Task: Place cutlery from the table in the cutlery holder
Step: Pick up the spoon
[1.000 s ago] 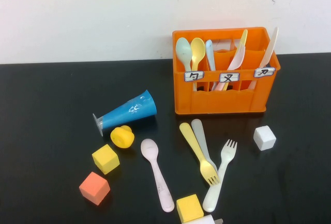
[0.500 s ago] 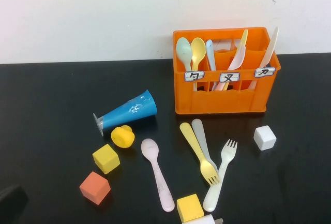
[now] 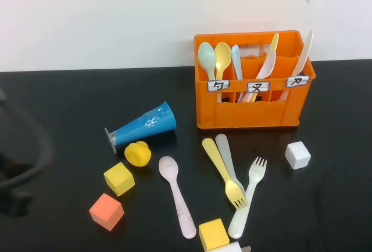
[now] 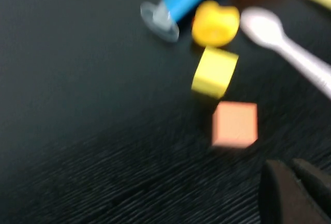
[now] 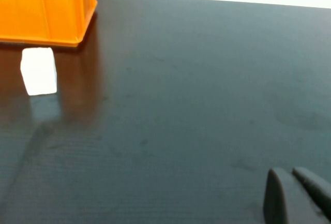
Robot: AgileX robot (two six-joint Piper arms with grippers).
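Observation:
The pale pink spoon (image 3: 177, 197) lies flat on the black table (image 3: 58, 100), bowl towards the far side, and shows in the left wrist view (image 4: 289, 48) too. The orange cutlery holder (image 3: 253, 103) stands at the back right with several spoons, forks and knives in its three labelled compartments; its corner shows in the right wrist view (image 5: 41, 12). My left gripper (image 4: 292, 182) is shut and empty, above the table to the left of the blocks; the arm is a dark blur at the left edge (image 3: 14, 197). My right gripper (image 5: 292, 182) is shut and empty over bare table right of the holder.
A blue cone (image 3: 142, 125), a yellow duck (image 3: 138, 153), a yellow block (image 3: 119, 178) and an orange block (image 3: 106, 211) lie left of the spoon. A yellow fork (image 3: 224, 173), a grey knife (image 3: 228, 158), a cream fork (image 3: 247, 197), another yellow block (image 3: 213, 233) and a white block (image 3: 297, 154) lie to its right.
My left arm has come into the high view at the left edge and moved farther in over the table. The cutlery and blocks have not moved.

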